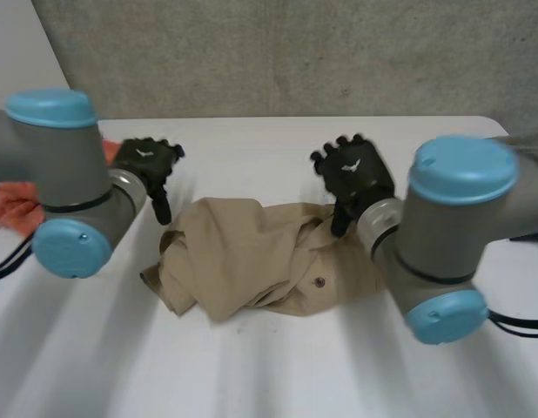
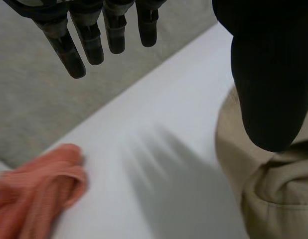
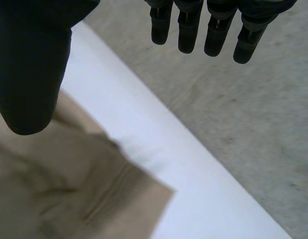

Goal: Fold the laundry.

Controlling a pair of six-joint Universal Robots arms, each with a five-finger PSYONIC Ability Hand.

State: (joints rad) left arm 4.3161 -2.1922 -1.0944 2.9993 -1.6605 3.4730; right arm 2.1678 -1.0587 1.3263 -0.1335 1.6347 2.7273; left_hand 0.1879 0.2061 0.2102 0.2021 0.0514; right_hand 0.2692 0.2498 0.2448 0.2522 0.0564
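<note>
I see left hand (image 1: 147, 161) and right hand (image 1: 354, 174), fingers (image 2: 64, 50) spread, holding nothing, flanking crumpled tan shirt (image 1: 252, 252) on counter (image 1: 252, 366).

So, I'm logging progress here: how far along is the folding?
Done: nothing yet. The tan garment lies crumpled on the table. In hand: nothing. The left hand and right hand are open at its far side, one at each end, gripping no cloth. Left: spread and fold the garment, then probably the orange cloth bunched by the left arm.
</note>
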